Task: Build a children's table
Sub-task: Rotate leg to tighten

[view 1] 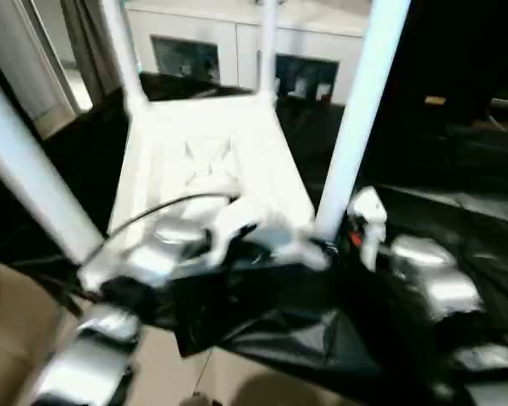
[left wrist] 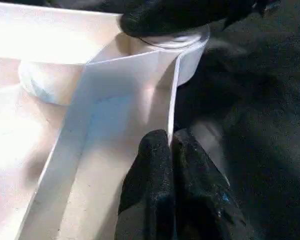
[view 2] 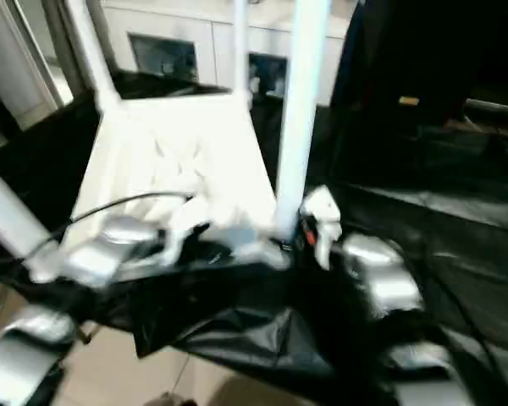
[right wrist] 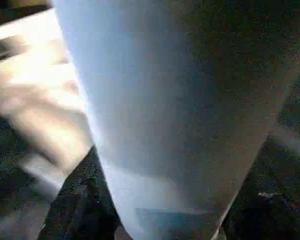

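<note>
Legs (view 1: 361,101), four, upright on one table (view 1: 205,161).

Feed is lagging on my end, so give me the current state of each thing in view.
Children's table: upside down, ribbed underside up, legs standing in its corner sockets.
Near-right leg: upright in its socket.
Left tool: shut on the table's edge wall.
Right tool: around the near-right leg's base.

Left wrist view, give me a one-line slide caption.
Left pincer shut on the thin side rim of the upturned children's table, just short of a rounded corner socket.
</note>
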